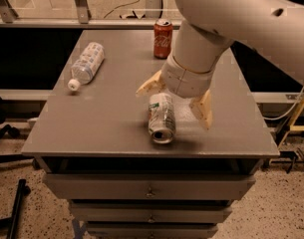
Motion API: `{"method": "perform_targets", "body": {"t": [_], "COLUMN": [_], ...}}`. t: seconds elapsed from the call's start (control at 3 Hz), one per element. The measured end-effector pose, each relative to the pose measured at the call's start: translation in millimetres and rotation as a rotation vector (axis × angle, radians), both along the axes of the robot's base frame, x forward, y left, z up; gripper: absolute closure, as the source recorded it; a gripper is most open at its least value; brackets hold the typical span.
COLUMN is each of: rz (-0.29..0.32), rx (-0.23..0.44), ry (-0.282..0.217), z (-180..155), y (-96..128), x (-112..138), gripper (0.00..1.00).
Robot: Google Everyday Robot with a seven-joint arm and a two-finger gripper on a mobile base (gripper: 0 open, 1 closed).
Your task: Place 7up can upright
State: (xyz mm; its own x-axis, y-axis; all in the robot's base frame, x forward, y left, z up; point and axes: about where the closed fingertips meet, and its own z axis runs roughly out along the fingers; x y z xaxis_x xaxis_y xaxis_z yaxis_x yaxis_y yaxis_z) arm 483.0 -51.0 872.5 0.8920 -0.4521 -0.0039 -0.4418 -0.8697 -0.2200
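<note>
Above the middle of the table, the gripper (pixel 174 108) hangs at the end of a thick white arm (pixel 231 19), with the wrist pointing down. Its two tan fingers (pixel 204 109) are spread wide apart, fully released, and grasp nothing. One finger reaches toward the bottle side of the table, the other toward the opposite side edge. The far end of the 7up can lies in the gap between them, under the wrist. Whether the finger on the bottle side touches the can I cannot tell; the other finger is clear of it.

One 7up can (pixel 161 116) is there. It lies on its side on the table top, near the front edge and about midway along it. Its length runs from back to front, and one round silver end faces the front. Its body is whitish with green print.

One red cola can (pixel 163 32) stands upright at the back of the table, beyond the arm and well apart from the 7up can. One clear water bottle (pixel 87 61) lies on its side toward the other back corner, its white cap (pixel 73 85) pointing toward the front, well apart from both cans.

One grey table (pixel 91 128) bears all three. Under its top are drawers (pixel 116 185), stacked one below another, and beneath them a speckled floor (pixel 271 208).
</note>
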Motion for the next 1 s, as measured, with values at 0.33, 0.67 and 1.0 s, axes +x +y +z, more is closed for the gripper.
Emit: {"method": "perform_targets", "body": {"t": [0.33,0.67,1.0], "rz": [0.074,0.147,0.179], "rx": [-0.032,-0.078,-0.148], "ry": [0.017,0.027,0.033], "z": [-11,-17,-28], "y": [7,16,24], "x": [2,4,8], "gripper": [0.0,0.0,0.0]}}
